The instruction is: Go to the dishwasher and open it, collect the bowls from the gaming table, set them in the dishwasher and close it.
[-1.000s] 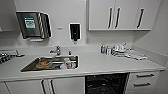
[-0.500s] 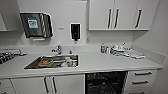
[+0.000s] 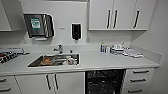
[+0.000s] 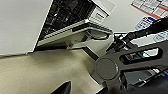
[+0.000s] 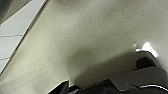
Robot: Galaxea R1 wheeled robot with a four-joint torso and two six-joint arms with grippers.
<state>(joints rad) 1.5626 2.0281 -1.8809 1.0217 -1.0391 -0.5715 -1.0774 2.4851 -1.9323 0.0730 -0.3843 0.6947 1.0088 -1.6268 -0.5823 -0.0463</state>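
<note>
Dishwasher (image 3: 104,82) open under counter edge (image 3: 82,69), door (image 4: 75,30) lowered.

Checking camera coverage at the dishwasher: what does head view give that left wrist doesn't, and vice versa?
Head view alone: the sink, the worktop, the wall cupboards, the paper-towel dispenser. Left wrist alone: the dishwasher's door hanging open, seen from low down, and the pale floor. Both: the dishwasher open, its dark racks on show.

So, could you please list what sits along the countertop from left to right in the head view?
Dark rack → sink with tap behind it → cluster of bottles and small items → flat pale items.
</note>
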